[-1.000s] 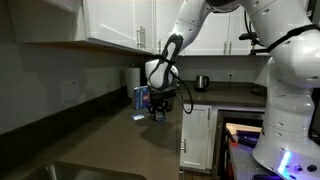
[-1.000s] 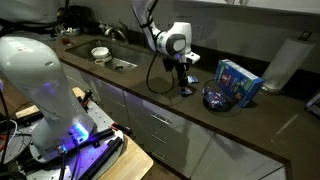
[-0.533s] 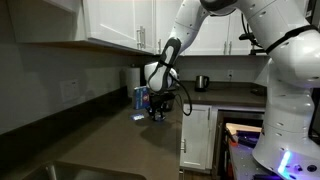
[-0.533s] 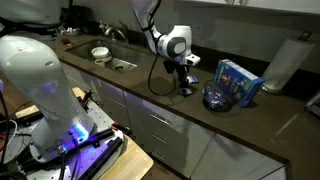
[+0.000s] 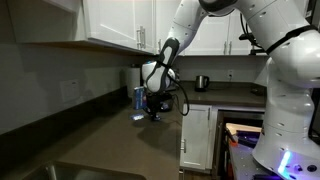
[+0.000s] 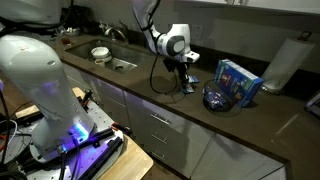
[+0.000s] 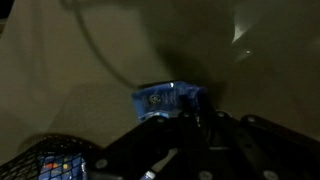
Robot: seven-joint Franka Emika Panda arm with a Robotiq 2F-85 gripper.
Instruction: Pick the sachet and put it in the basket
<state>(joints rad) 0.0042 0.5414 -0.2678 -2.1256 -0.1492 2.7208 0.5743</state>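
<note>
- Wrist view: the sachet (image 7: 165, 100), blue with a pale mark, is between the closing fingers, just over the dark worktop (image 7: 70, 60).
- The dark fingers (image 7: 160, 140) rise from the lower edge of this view. They overlap the sachet's near edge.
- Finger state: nearly closed, with the sachet between them.
- A dark mesh basket (image 7: 40, 160) shows at the lower left corner of the wrist view, with a coloured item inside.
- In an exterior view the gripper (image 5: 153, 110) is low over the worktop (image 5: 110, 135), pointing down. A small pale sachet (image 5: 138, 117) is between its fingers.
- The box (image 5: 139, 97), blue and upright, stands behind the sachet, near the wall.
- In an exterior view the gripper (image 6: 186, 87) is down at the worktop (image 6: 260, 125). The sachet shows at the fingers here.
- The basket (image 6: 216, 97) sits near the gripper, with the box (image 6: 238, 80) just beyond it.
- The sachet is between the fingers, not in the basket.
</note>
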